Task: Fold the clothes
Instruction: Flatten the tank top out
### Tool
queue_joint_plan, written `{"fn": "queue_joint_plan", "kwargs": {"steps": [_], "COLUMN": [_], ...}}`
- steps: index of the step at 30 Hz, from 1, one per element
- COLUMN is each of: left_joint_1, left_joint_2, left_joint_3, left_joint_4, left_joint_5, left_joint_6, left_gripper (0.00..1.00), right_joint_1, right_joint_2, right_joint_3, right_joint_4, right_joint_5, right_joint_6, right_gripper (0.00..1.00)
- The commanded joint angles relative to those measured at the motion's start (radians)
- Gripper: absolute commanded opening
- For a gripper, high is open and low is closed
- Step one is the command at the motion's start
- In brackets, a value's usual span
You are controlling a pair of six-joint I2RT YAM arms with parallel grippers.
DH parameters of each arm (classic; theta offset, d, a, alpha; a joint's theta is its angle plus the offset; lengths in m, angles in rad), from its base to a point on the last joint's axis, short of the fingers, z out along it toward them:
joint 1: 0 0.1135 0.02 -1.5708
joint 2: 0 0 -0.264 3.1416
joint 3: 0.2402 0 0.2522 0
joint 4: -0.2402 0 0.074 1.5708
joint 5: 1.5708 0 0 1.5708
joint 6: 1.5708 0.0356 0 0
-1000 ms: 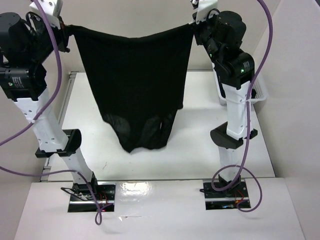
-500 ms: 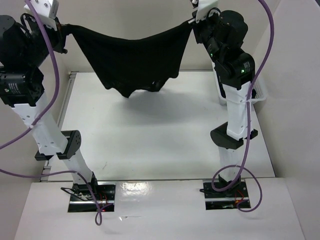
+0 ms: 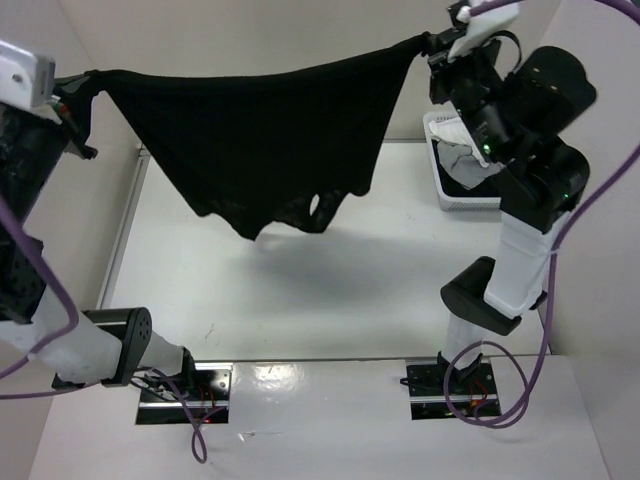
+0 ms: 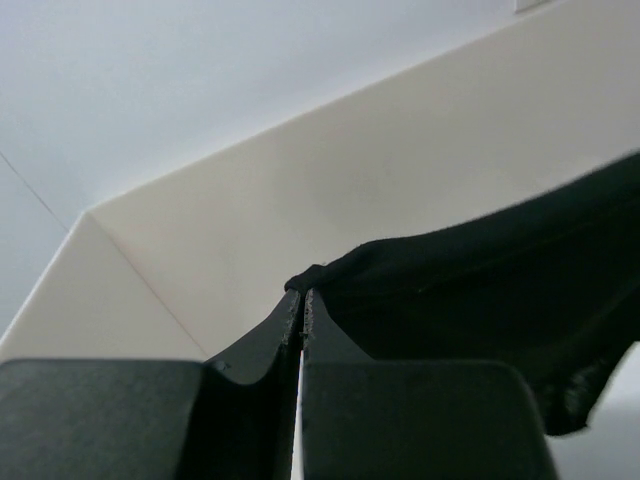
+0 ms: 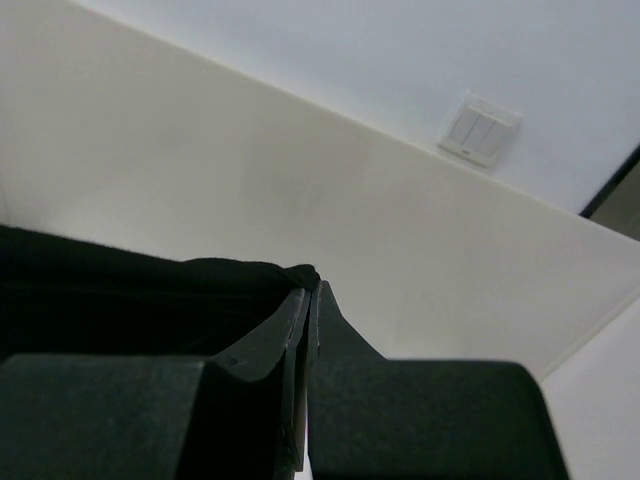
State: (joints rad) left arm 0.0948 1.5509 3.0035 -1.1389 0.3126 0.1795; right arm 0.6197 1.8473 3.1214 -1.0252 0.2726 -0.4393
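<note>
Left hand (image 4: 303,303) and right hand (image 5: 312,293) pinch plain black top (image 3: 270,140) aloft.

From above and behind the arm bases, looking down and forward across the table (image 3: 300,300), far enough back to catch the left claw (image 3: 88,78) at upper left and the right claw (image 3: 432,43) at upper right together. From each wrist, sitting right behind the claw and sighting along it, very close, tilted up at the pale wall (image 4: 420,150) beyond the tips. Shared by all three: the black top (image 3: 270,130), running off to the right of the left claw (image 4: 302,297) and to the left of the right claw (image 5: 312,288).
</note>
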Motion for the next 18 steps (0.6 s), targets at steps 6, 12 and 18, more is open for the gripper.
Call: {"fn": "queue_joint_plan", "kwargs": {"steps": [6, 12, 18], "left_joint_1": [0.0, 0.0, 0.0], "left_joint_2": [-0.015, 0.073, 0.241], "left_joint_3": [-0.046, -0.046, 0.044], "left_joint_4": [0.044, 0.035, 0.025], "left_joint_5": [0.011, 0.034, 0.066], "left_joint_6": [0.006, 0.006, -0.006], "left_gripper": [0.0, 0.0, 0.0], "right_joint_1": [0.008, 0.008, -0.069], "right_joint_2": [-0.028, 0.042, 0.136], "right_joint_3": [0.012, 0.012, 0.012], "right_joint_4": [0.028, 0.028, 0.082], "right_joint_5": [0.017, 0.008, -0.035], "right_joint_6": [0.011, -0.009, -0.021], "right_gripper": [0.0, 0.0, 0.0]}}
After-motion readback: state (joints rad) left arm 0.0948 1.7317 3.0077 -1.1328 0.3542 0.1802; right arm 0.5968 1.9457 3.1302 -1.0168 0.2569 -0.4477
